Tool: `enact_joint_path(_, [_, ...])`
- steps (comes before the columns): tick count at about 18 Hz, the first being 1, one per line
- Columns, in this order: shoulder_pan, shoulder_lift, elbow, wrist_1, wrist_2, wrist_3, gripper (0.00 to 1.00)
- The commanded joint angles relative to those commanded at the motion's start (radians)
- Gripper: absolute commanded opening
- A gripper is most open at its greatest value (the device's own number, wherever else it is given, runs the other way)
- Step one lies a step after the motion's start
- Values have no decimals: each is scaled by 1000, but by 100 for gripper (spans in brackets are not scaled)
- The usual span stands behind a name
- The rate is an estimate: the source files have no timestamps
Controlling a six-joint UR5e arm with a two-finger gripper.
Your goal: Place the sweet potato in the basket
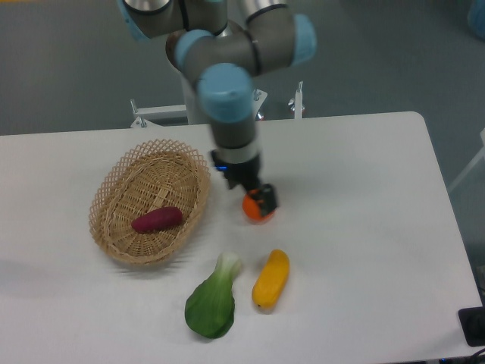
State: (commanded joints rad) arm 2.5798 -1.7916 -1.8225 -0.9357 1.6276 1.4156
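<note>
Sweet potato (157, 220) lies in the basket (114, 184); jaws sit over the orange (255, 211), their spread unclear.

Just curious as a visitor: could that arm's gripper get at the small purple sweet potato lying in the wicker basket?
Probably yes. The purple sweet potato lies uncovered in the shallow woven wicker basket, open from above; the gripper is beside it.
</note>
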Motion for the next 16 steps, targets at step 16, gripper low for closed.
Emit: enact_joint_path(16, [217, -121, 111, -2, -95, 218, 100])
